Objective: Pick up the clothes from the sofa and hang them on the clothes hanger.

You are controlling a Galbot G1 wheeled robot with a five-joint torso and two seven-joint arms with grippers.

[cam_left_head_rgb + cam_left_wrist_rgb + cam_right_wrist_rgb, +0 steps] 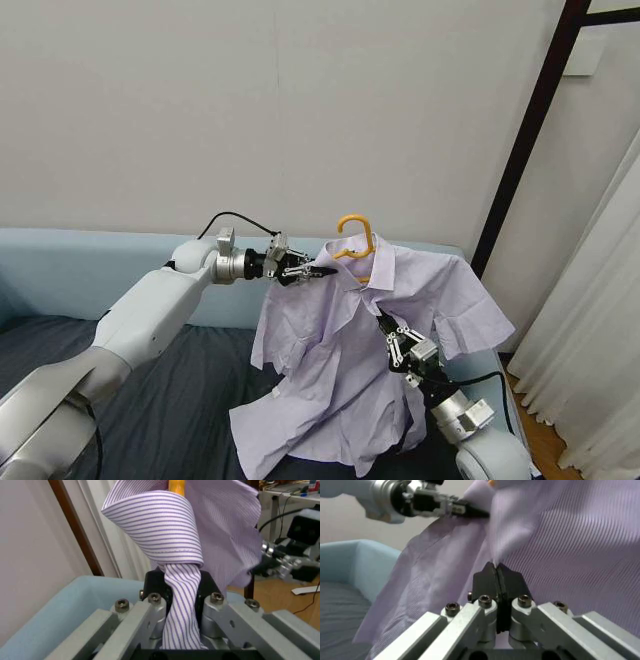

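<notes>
Lilac-striped cloth is pinched between the black fingers of the left end effector, which is clamped tight on a narrow fold of the shirt. Above the pads, that fold rolls over into a loose loop of collar. The orange hanger shows just above the loop.

In the head view the left end effector reaches in from the left, its arm stretched almost level, and grips the shirt at the collar beside the hanger. The hanger's hook stands up out of the neck opening, and the shoulders are draped over it.

The right end effector points up from below on the right and meets the front of the shirt near its middle. In the right wrist view its pads are pressed together, with a crease of the shirt caught at their tips, so the right end effector is closed on the cloth. The left end effector shows farther off at the collar.

The shirt hangs in the air between the two arms, its tail falling toward the dark seat of the sofa. The sofa's pale blue back runs along a plain wall. To the right stand a slanting black pole and a white curtain.
</notes>
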